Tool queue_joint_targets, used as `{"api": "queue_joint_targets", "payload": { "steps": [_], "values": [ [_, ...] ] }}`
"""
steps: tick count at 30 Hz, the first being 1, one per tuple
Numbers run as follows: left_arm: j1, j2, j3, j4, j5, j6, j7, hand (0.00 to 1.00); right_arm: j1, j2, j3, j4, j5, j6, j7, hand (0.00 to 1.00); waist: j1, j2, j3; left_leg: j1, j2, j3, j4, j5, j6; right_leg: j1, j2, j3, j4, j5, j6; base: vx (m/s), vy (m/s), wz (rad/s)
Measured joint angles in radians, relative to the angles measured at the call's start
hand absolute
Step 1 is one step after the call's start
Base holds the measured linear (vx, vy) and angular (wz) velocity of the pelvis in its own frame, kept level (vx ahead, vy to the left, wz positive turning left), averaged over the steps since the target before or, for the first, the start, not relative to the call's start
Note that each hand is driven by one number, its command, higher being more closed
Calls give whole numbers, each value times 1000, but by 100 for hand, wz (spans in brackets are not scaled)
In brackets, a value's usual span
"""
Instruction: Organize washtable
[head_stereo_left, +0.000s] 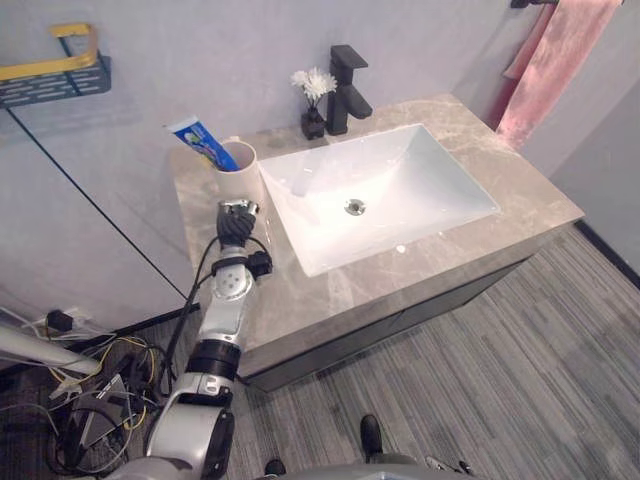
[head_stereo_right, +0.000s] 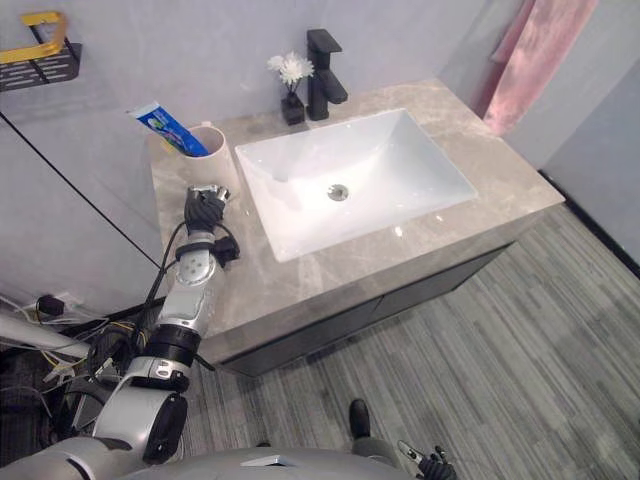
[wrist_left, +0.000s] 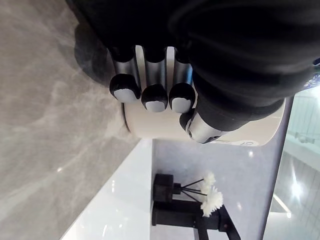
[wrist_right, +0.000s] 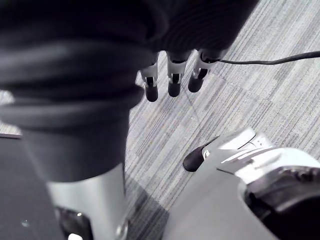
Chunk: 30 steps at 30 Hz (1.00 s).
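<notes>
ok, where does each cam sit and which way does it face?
Left eye: on the head, looking down on the washtable; left hand by the cup.
Right eye: beside it, same scene: sink, faucet, cup.
Left wrist: along the curled left hand at the cup, faucet beyond.
Right wrist: past the hanging right hand down at the floor.
Shared: cup and faucet, eyes and left wrist.
</notes>
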Motion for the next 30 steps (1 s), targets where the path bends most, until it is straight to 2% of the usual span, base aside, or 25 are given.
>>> {"api": "queue_joint_targets", "payload": {
  "steps": [5, 11, 18, 20, 22, 25, 30],
  "values": [
    [-78, 41, 45, 33, -1, 2, 21, 100, -1, -1, 7, -25, 1, -3, 6, 0, -3, -20, 28, -39, 3, 15, 27, -1, 0, -37, 4, 18, 0, 19, -8, -61, -8, -10],
    [-61, 62, 63, -11, 0, 5, 46, 100, 0, -4, 45, -24, 1, -3, 16, 0, -21, -19, 42, -44, 3, 19, 33, -1, -1, -41, 4, 22, 0, 22, -13, -14, -2, -3],
    [83, -1, -8, -206, 25, 2, 46, 100, -1, -3, 56, -26, 0, -6, 17, 0, -17, -15, 43, -43, 4, -7, 27, -1, -1, -30, 3, -8, 6, 15, -23, 32, -2, 10],
    [140, -18, -54, -262, 30, -19, 30, 100, 2, -5, 62, -34, 0, -7, 16, 0, -8, -15, 43, -43, 4, -15, 26, -1, -1, -25, 1, -23, 7, 15, -23, 22, 0, 13],
    [160, -28, -106, -269, 30, -25, 3, 100, 13, -5, 69, -55, 0, -8, 16, 0, 4, -15, 43, -41, 3, -34, 28, -1, 0, -11, -1, -50, 6, 12, -28, -1, 1, 23],
    [165, -38, -137, -262, 30, -26, -22, 100, 13, -6, 77, -59, 0, -17, 16, 0, 7, -16, 42, -41, 2, -55, 29, 0, 1, 1, -5, -71, 5, 8, -32, -21, 6, 20],
    [160, -37, -162, -253, 39, -27, -26, 100, 13, -12, 97, -62, 0, -20, 16, 0, 7, -17, 42, -41, 2, -54, 28, 2, 1, 0, -5, -72, 4, 8, -32, -4, 0, 1]
  ]
}}
